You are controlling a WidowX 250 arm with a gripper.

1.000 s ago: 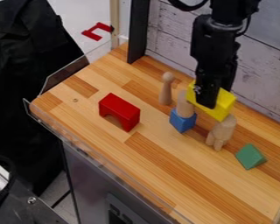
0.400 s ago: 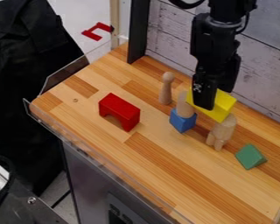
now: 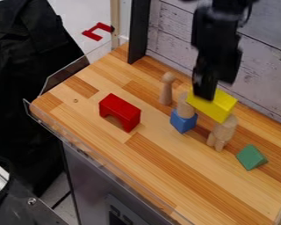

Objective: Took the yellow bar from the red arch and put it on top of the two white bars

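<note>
The black gripper (image 3: 216,90) hangs at the upper right, its fingers spread just above the yellow bar, the nearer one overlapping the bar's back left part in view. The yellow bar (image 3: 222,106) lies across two pale wooden bars. Its left end is over the left pale bar (image 3: 184,110), which stands on a blue block (image 3: 183,121); its right end is over the thicker right pale bar (image 3: 225,128). The red arch (image 3: 120,112) stands on the wooden surface at the left with nothing on top.
A pale wooden peg (image 3: 166,89) stands behind and left of the blue block. A green triangular block (image 3: 250,157) lies at the right. A grey plank wall (image 3: 266,79) runs behind, and a clear rim (image 3: 99,158) borders the front edge of the tabletop (image 3: 166,176).
The gripper's fingers have spread apart and it has risen a little, while the yellow bar has stayed on the pale bars. The arch and other blocks have not moved.
</note>
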